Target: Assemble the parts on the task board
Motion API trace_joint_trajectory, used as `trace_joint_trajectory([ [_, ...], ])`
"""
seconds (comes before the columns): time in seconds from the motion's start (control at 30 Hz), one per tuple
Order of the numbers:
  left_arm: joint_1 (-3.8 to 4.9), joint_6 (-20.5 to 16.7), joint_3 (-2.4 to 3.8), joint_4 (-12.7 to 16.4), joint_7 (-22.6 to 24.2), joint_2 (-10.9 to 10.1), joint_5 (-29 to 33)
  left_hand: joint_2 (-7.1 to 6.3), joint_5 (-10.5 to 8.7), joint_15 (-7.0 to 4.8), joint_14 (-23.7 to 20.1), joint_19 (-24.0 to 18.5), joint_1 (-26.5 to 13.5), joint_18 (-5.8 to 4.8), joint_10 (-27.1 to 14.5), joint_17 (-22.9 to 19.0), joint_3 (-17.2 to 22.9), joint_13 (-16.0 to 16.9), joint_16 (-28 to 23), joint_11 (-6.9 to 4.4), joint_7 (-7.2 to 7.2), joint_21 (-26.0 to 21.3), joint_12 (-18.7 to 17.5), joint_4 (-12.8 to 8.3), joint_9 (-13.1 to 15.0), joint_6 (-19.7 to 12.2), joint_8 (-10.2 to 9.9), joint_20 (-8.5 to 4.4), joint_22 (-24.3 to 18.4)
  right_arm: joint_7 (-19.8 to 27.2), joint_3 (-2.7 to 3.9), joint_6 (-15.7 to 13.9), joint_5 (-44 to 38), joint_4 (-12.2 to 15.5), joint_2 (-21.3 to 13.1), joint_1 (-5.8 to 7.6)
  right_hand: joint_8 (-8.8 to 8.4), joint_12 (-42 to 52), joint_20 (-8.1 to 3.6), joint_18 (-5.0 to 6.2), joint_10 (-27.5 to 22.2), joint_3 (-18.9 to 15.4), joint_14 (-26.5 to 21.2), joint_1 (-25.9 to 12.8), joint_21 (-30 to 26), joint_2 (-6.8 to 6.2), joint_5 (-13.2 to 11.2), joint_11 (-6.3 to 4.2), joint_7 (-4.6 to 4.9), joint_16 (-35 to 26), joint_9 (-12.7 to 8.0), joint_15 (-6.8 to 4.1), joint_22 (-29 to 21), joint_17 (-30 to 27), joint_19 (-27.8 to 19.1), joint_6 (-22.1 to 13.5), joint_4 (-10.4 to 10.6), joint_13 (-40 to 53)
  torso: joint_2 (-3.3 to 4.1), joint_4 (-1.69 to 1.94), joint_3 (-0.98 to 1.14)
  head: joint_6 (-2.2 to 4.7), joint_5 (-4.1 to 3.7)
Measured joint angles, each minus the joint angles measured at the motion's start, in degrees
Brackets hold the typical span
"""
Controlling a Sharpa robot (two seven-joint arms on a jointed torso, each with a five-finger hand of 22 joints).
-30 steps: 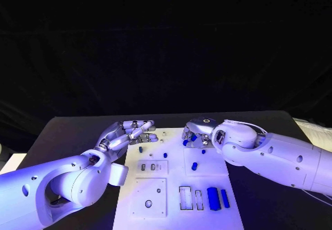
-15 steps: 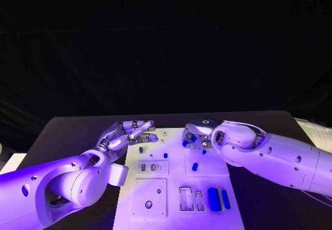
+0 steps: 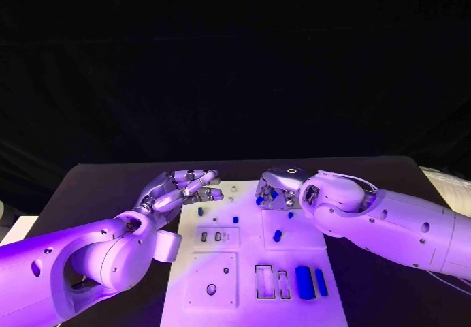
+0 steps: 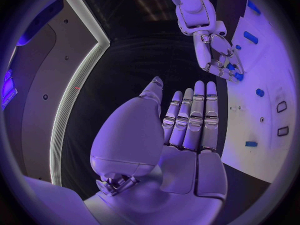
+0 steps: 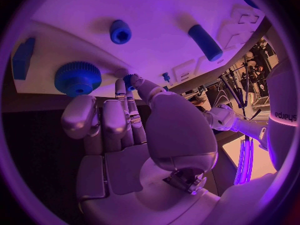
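Both hands sit at the far end of the task board (image 3: pixel 250 272).
Right hand (image 3: pixel 278 191) pinches a small blue part (image 5: pixel 129 81) beside a blue gear (image 5: pixel 77 78); my left hand (image 3: pixel 182 191) hovers spread, holding nothing.

— How many white flat plastic task boards (image 3: pixel 295 308)?
— One, at the table's middle.
— Small blue plastic parts (image 3: pixel 303 282)?
— About eight show in the head view.
— Silver many-fingered hands (image 3: pixel 184 190)?
— Two, at nine and three o'clock.
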Motion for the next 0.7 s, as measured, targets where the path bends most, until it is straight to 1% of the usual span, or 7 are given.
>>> trace_joint_trajectory([
  [0.07,0.03,0.0,0.0,-0.2,0.0,-0.1,0.1,0.0,0.0,0.0,0.0,0.0,0.0,0.0,0.0,0.0,0.0,0.0,-0.1,0.0,0.0,0.0,0.0,-0.2,0.0,0.0,0.0,0.0,0.0,-0.1,0.01,-1.4,0.0,0.3,0.0,0.02,0.0,0.0,0.0,0.01,0.1,0.2,0.2,0.0,0.4,0.0,-0.6,0.13,0.0,0.1,0.0,-0.2,0.5,0.2,0.0,0.0,0.5,0.0,0.01,0.03,-0.02,0.08,-0.01],
  [0.17,0.1,0.0,0.0,-0.6,0.0,-0.2,0.3,0.0,0.0,0.0,0.0,0.0,0.0,0.0,0.0,0.0,0.0,0.0,-0.2,0.0,0.05,0.0,0.0,-0.3,0.0,0.0,0.0,0.0,0.0,-0.5,0.05,-3.3,0.1,0.2,0.4,0.22,0.0,0.0,0.0,0.01,0.4,0.3,0.2,0.3,0.6,0.15,-0.6,-0.17,0.0,0.3,0.0,-0.21,0.9,0.4,0.0,0.0,0.6,0.0,0.06,0.09,-0.04,0.26,-0.05],
  [0.27,0.18,0.0,0.01,-0.9,-0.1,-0.3,0.5,0.0,0.0,0.0,0.0,0.0,0.0,0.0,0.0,0.1,0.0,0.0,-0.2,0.0,0.2,0.0,0.0,-0.3,0.0,-0.2,-0.2,0.0,0.0,-0.9,0.07,-4.8,0.1,-0.1,1.0,0.49,0.0,0.0,0.0,0.01,0.4,0.5,0.2,0.3,0.6,0.16,-0.7,-0.18,0.0,0.3,0.0,-0.21,0.9,0.4,0.0,0.0,0.8,0.0,0.14,0.19,-0.04,0.43,-0.05],
  [0.47,0.32,0.0,0.01,-1.5,-0.1,-0.6,0.7,0.0,0.0,0.0,0.0,0.0,0.0,0.0,0.0,0.1,0.0,0.0,-0.2,0.0,0.2,0.0,0.0,-0.3,0.0,-0.2,-0.2,0.0,0.0,-1.9,0.07,-7.2,0.1,-1.8,3.2,1.18,0.0,0.0,0.0,0.01,0.4,0.5,0.2,0.4,0.9,0.31,-1.1,-0.17,-0.01,0.5,0.0,-0.2,1.1,0.4,0.0,0.0,0.8,0.0,0.34,0.35,-0.04,0.58,0.14],
  [0.6,0.51,0.0,0.01,-1.6,-0.1,-0.8,0.9,0.0,0.0,0.0,0.0,0.0,0.0,0.0,0.0,0.0,0.0,0.0,-0.2,0.0,0.2,0.0,0.0,-0.3,0.0,-0.2,-0.2,0.0,0.0,-2.4,0.09,-8.2,0.1,-3.2,4.9,1.59,0.0,0.0,0.0,0.01,0.4,0.5,0.2,0.4,0.8,0.32,-1.1,-0.17,-0.01,0.5,0.0,-0.2,1.2,0.5,0.0,0.0,0.8,0.0,0.48,0.48,-0.11,0.69,0.21],
  [0.7,0.74,0.0,0.01,-1.6,-0.1,-0.9,1.1,0.0,0.0,0.0,0.0,0.0,0.0,0.0,0.0,0.0,0.0,0.0,-0.2,0.0,0.2,0.0,0.0,-0.3,0.0,-0.2,-0.2,0.0,0.0,-2.7,0.09,-8.6,0.1,-4.5,6.3,1.77,-0.01,0.0,0.0,0.01,0.4,0.6,0.2,0.4,1.1,0.32,-1.2,-0.17,-0.01,0.7,0.0,-0.2,1.3,0.5,0.0,0.0,0.9,0.0,0.63,0.63,-0.18,0.75,-0.03],
])
